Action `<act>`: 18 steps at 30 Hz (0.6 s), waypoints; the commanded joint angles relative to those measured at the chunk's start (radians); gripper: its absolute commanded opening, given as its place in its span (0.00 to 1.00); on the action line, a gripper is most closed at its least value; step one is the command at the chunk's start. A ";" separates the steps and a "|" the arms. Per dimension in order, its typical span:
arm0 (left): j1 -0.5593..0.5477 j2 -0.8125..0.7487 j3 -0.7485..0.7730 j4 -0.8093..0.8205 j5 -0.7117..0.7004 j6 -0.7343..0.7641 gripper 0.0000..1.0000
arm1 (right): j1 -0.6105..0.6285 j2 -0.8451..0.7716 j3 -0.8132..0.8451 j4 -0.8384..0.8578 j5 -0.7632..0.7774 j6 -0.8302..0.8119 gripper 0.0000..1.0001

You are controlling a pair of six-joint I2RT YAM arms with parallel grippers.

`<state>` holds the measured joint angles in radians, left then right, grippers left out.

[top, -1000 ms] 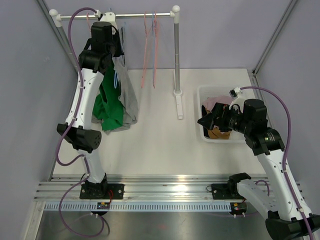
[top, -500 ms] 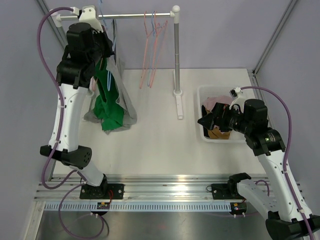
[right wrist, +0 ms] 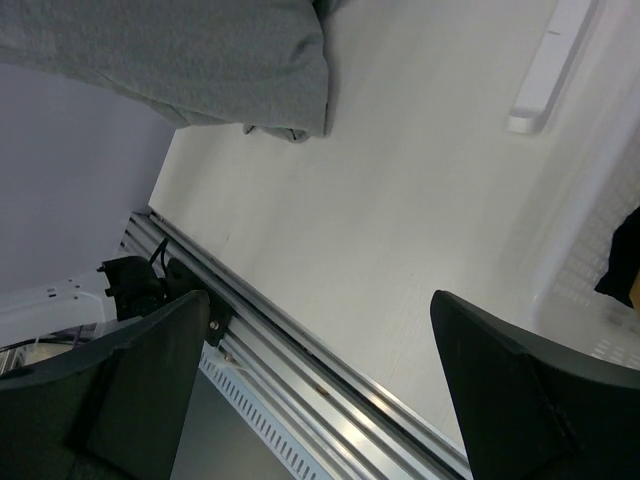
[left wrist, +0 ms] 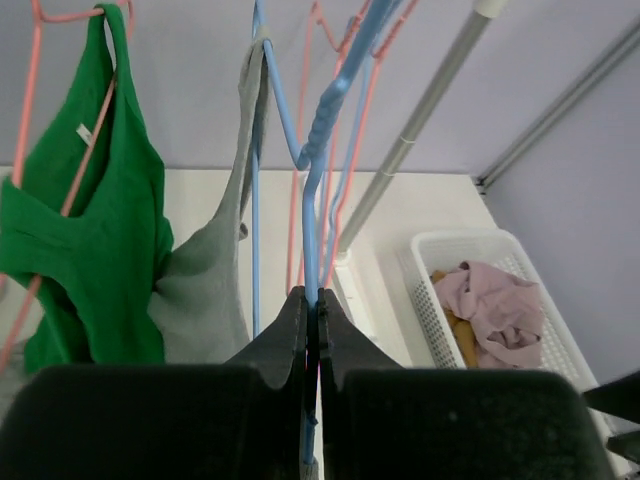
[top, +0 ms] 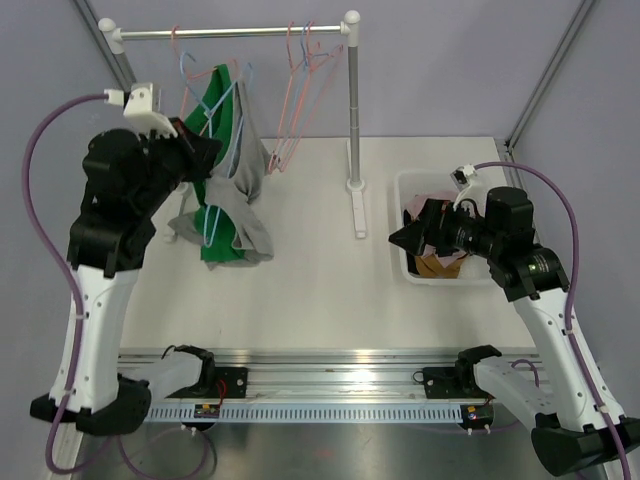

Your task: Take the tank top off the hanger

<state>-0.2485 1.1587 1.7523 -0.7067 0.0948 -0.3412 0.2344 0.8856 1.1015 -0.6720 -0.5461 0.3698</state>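
one green tank top (top: 218, 248), one grey tank top (top: 255, 170), one basket (top: 425, 177), one rail (top: 250, 31); the hangers (top: 293, 90) overlap too much to count.

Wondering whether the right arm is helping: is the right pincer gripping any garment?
No, the right pincer stands wide open above the table, with nothing between its jaws.
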 commanded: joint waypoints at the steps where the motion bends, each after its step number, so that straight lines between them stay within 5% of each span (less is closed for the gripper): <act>1: -0.002 -0.198 -0.187 0.176 0.149 -0.074 0.00 | 0.022 0.024 0.017 0.084 -0.122 -0.009 0.99; 10: -0.005 -0.770 -0.822 0.303 0.125 -0.288 0.00 | 0.166 0.045 -0.121 0.381 -0.155 0.121 0.99; 18: -0.003 -1.054 -1.010 0.131 0.261 -0.407 0.00 | 0.393 0.130 -0.216 0.630 0.047 0.182 0.99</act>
<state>-0.2493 0.1448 0.7372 -0.5568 0.2558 -0.6876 0.5636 0.9997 0.9012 -0.2222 -0.5922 0.5148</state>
